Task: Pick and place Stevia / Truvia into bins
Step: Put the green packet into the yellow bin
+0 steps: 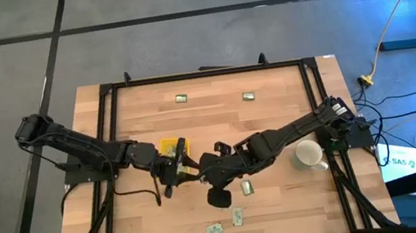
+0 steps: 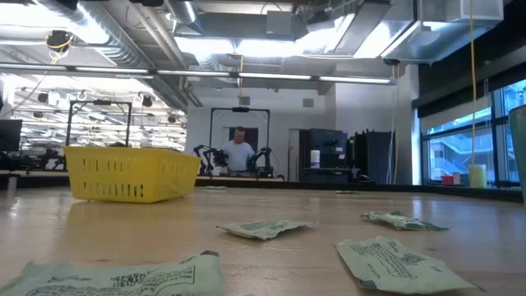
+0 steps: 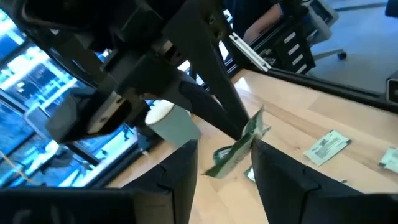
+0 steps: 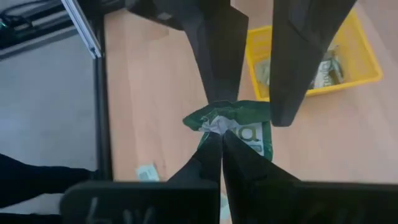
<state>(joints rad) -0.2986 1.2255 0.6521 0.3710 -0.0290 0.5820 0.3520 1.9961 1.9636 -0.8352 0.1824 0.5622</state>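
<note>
Handover of one sachet between two pincers, just beside the yellow tray [image 4: 314,59]. Right pincer [image 4: 219,134] is closed tight on a crumpled green sachet [image 4: 239,134], its tips pinching the upper edge. Left pincer [image 3: 221,155] is partly open and closing around the same sachet [image 3: 239,146], one finger on each side, gripping nothing. Risk: if the right pincer lets go before the left one closes, the sachet falls to the bench [image 1: 274,115] short of the tray, which already holds at least two sachets. A closing left pincer could also catch the right one's tips, the two being so near. Loose sachets lie on the bench [image 1: 244,186], some far off [image 1: 181,99]. White mug [image 1: 309,153] stands apart.
</note>
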